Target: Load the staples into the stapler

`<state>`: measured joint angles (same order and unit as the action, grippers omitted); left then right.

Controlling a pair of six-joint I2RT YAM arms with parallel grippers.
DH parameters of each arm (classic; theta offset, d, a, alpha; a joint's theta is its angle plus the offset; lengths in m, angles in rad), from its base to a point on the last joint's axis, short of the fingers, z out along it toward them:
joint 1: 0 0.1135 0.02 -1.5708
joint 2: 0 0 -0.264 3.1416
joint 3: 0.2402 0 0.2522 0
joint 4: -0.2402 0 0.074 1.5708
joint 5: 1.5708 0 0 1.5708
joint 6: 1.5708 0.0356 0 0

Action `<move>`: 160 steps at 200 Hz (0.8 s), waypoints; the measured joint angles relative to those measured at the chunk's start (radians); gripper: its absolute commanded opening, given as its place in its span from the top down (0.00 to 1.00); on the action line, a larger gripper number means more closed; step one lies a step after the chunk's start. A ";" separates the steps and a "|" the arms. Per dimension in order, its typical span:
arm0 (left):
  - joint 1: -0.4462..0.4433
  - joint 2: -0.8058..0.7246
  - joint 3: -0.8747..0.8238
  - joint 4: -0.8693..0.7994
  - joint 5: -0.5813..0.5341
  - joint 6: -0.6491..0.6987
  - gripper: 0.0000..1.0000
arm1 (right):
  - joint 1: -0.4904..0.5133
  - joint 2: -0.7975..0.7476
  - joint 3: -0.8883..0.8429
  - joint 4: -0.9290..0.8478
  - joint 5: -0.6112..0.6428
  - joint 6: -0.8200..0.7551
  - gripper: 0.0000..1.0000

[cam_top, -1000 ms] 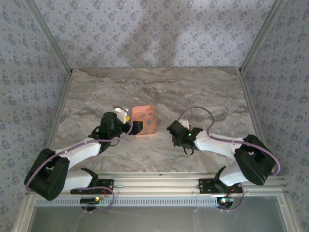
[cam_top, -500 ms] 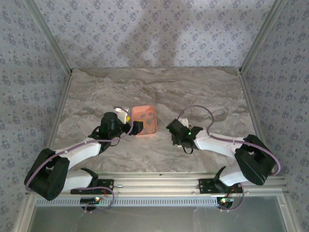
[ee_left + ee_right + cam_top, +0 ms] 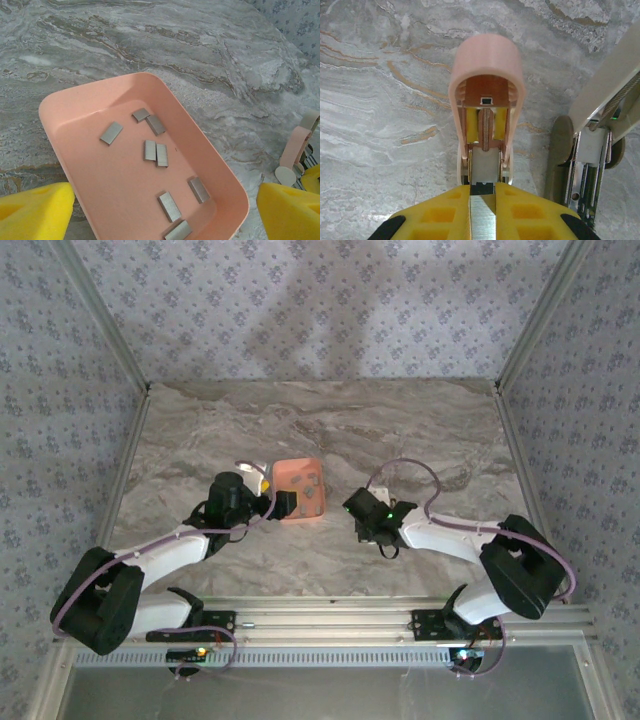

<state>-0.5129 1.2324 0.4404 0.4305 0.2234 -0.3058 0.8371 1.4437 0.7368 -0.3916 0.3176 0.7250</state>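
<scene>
From my seat the table (image 3: 150, 50) looks like matt, veined stone. The tray (image 3: 115, 175) is smooth matt plastic, and the staples (image 3: 161, 155) are dull ribbed metal. The stapler (image 3: 486, 55) has a smooth plastic shell with coppery metal inside. The pads (image 3: 440, 217) of the right tool (image 3: 482, 192) look like matt plastic.

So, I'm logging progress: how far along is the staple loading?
Done: the stapler is hinged open, a staple strip clamped in the shut right gripper. In hand: the open left gripper hovers over the salmon tray, holding nothing. Left: staple strips lie in the tray; the held one must be loaded, stapler closed.

Marble tabletop (image 3: 330, 420), floral-patterned walls (image 3: 300, 300)
</scene>
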 measured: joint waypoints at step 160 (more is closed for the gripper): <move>0.000 0.000 0.000 0.000 -0.003 0.003 0.06 | 0.000 0.018 0.013 -0.004 0.009 -0.008 0.84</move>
<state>-0.5129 1.2324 0.4400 0.4305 0.2203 -0.3027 0.8371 1.4616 0.7502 -0.3954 0.3264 0.7170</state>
